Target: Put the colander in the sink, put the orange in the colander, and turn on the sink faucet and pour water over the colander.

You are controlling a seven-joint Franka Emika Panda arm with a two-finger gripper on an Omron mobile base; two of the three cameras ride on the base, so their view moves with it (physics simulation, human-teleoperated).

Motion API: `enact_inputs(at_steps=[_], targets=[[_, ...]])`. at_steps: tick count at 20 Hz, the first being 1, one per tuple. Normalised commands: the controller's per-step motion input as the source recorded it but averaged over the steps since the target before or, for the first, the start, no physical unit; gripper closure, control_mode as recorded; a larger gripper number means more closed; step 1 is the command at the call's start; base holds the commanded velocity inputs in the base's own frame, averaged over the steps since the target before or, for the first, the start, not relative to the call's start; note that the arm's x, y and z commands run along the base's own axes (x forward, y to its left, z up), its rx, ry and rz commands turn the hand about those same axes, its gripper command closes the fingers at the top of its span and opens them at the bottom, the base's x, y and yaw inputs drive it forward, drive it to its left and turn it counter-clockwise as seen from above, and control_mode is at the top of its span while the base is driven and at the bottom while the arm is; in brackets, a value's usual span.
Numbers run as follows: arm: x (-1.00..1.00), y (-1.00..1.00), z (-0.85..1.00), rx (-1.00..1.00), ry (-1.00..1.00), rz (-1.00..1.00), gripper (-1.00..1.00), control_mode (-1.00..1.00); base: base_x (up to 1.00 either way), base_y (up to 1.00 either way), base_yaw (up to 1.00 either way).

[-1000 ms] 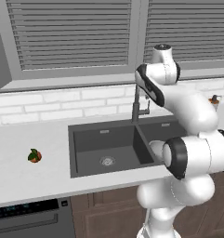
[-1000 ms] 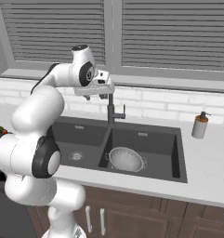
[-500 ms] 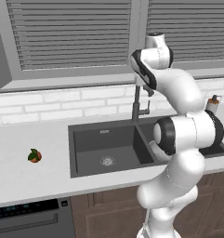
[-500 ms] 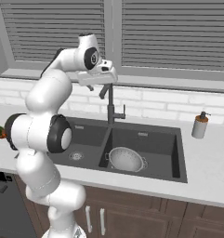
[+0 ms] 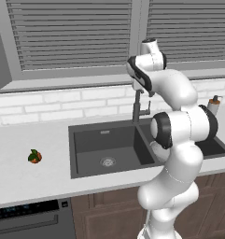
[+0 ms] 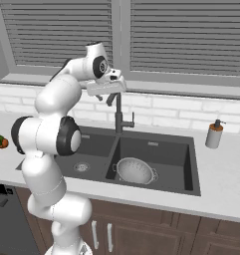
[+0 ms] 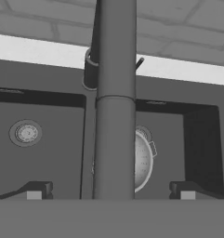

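Observation:
The colander [image 6: 135, 170], a pale metal bowl, sits upright in the right basin of the dark sink [image 6: 171, 149]; the hand view shows the colander [image 7: 144, 160] partly behind the spout. The orange [image 5: 34, 157] lies on the counter left of the sink [image 5: 86, 135], also seen as the orange [image 6: 0, 142] at the far left. My gripper [image 6: 107, 97] hovers open just above the bent spout of the sink faucet [image 6: 119, 118]. In the hand view the faucet [image 7: 115, 116] runs up between the fingertips [image 7: 36, 190], and the gripper [image 7: 111, 191] holds nothing. No water runs.
A pale soap dispenser [image 6: 214, 134] stands on the counter right of the sink. The left basin holds just its round drain [image 7: 26, 133]. A white brick wall and shuttered window rise behind the faucet. A dishwasher front [image 5: 25, 219] sits below the left counter.
The arm's elbow and upper links have swung upright and to one side, while the hand has stayed above the faucet spout. The jaws have stayed open.

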Motion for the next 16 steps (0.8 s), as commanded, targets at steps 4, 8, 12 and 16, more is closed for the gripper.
enact_inputs(at_steps=[4, 8, 12, 16], targets=[[0.03, -0.1, 0.0, 0.0, 0.0, 0.0, -1.0, -1.0, 0.0, 0.0, 0.0], [0.05, -0.37, -0.08, 0.0, -0.02, 0.08, -1.0, -1.0, 0.0, 0.0, 0.0], [0.15, -0.37, -0.06, 0.0, 0.0, 0.07, -1.0, -1.0, 0.0, 0.0, 0.0], [0.16, -0.43, -0.03, 0.0, 0.0, 0.07, -1.0, -1.0, 0.0, 0.0, 0.0]])
